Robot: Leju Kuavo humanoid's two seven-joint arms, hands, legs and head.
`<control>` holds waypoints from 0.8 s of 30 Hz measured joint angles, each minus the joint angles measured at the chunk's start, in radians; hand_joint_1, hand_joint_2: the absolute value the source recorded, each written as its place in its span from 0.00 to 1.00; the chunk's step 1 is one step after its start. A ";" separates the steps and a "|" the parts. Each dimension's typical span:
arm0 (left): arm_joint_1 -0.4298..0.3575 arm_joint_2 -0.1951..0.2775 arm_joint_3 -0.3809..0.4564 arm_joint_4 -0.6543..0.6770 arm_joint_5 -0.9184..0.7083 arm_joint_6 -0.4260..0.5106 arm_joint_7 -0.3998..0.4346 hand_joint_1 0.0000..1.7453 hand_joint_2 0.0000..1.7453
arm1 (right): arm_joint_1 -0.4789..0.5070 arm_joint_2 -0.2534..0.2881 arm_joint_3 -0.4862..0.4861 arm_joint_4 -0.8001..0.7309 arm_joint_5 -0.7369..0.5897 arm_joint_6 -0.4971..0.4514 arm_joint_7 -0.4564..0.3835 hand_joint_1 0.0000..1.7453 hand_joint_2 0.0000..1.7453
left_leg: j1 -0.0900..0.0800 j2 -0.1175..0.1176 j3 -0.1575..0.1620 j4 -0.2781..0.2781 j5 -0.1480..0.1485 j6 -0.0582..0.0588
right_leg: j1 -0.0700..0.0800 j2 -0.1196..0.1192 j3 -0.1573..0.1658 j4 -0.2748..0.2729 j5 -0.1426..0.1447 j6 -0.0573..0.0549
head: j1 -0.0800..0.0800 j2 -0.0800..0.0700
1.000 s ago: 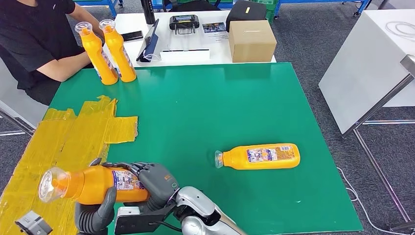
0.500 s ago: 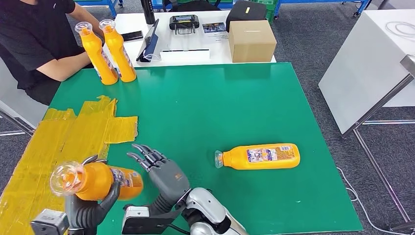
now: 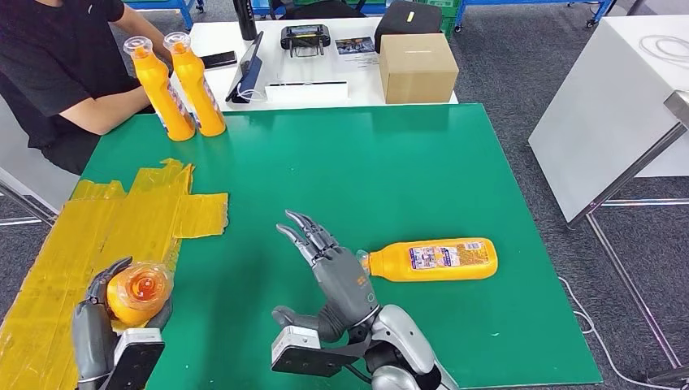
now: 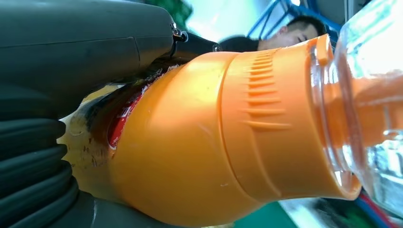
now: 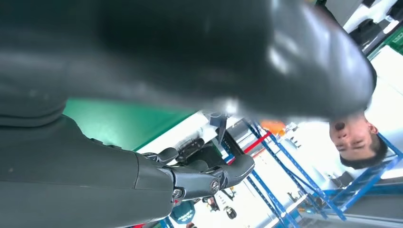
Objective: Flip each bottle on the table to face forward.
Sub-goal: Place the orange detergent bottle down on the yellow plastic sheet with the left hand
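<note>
Head view: left hand (image 3: pixel 96 329) grips a bottle (image 3: pixel 138 292), body seemingly hidden; right hand (image 3: pixel 337 280) splayed.

The head camera looked from high on the robot, forward and down over the green table (image 3: pixel 422 179), with both arms rising from the lower edge and a person (image 3: pixel 57 65) seated at the far left. The left wrist camera sat close behind the left hand (image 4: pixel 71 42), hard against a held bottle (image 4: pixel 204 142), facing that person too. The right wrist camera, turned over, looked past the right hand (image 5: pixel 190 180) at table and person.
</note>
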 joint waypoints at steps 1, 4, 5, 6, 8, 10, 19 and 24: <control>-0.005 0.005 0.001 0.015 -0.046 0.029 0.016 1.00 1.00 | 0.004 -0.007 -0.004 -0.010 -0.009 -0.001 -0.006 0.00 0.00 | 0.000 0.000 0.000 0.000 0.000 0.000 | 0.000 0.000 0.000 0.000 0.000 0.000 | 0.000 0.000; -0.028 0.031 0.005 0.099 -0.218 0.135 0.074 1.00 1.00 | 0.014 -0.037 -0.016 -0.047 -0.045 0.000 -0.029 0.00 0.00 | 0.000 0.000 0.000 0.000 0.000 0.000 | 0.000 0.000 0.000 0.000 0.000 0.000 | 0.000 0.000; -0.037 0.042 0.006 0.136 -0.279 0.169 0.095 1.00 1.00 | 0.015 -0.046 -0.020 -0.059 -0.056 0.003 -0.035 0.00 0.00 | 0.000 0.000 0.000 0.000 0.000 0.000 | 0.000 0.000 0.000 0.000 0.000 0.000 | 0.000 0.000; -0.048 0.053 0.007 0.175 -0.339 0.198 0.119 1.00 1.00 | 0.015 -0.054 -0.023 -0.068 -0.063 0.006 -0.039 0.00 0.00 | 0.000 0.000 0.000 0.000 0.000 0.000 | 0.000 0.000 0.000 0.000 0.000 0.000 | 0.000 0.000; -0.071 0.078 0.007 0.260 -0.448 0.237 0.169 1.00 1.00 | 0.013 -0.066 -0.026 -0.081 -0.074 0.014 -0.045 0.00 0.00 | 0.000 0.000 0.000 0.000 0.000 0.000 | 0.000 0.000 0.001 0.000 0.000 0.000 | 0.000 0.000; -0.092 0.100 0.006 0.338 -0.515 0.253 0.206 1.00 1.00 | 0.009 -0.074 -0.027 -0.088 -0.078 0.018 -0.048 0.00 0.00 | 0.000 0.000 0.000 0.000 0.000 0.000 | 0.000 0.000 0.001 0.000 0.000 0.000 | 0.000 0.000; -0.142 0.143 0.001 0.485 -0.547 0.266 0.226 1.00 1.00 | 0.000 -0.092 -0.026 -0.099 -0.079 0.020 -0.049 0.00 0.00 | 0.000 0.000 0.000 0.000 0.000 0.000 | 0.000 0.000 0.001 0.000 0.000 0.000 | 0.000 0.000; -0.151 0.151 -0.003 0.508 -0.572 0.266 0.238 1.00 1.00 | -0.001 -0.098 -0.026 -0.100 -0.080 0.020 -0.050 0.00 0.00 | 0.000 0.000 0.001 0.000 0.000 0.000 | 0.000 0.000 0.001 0.000 0.000 0.000 | 0.000 0.000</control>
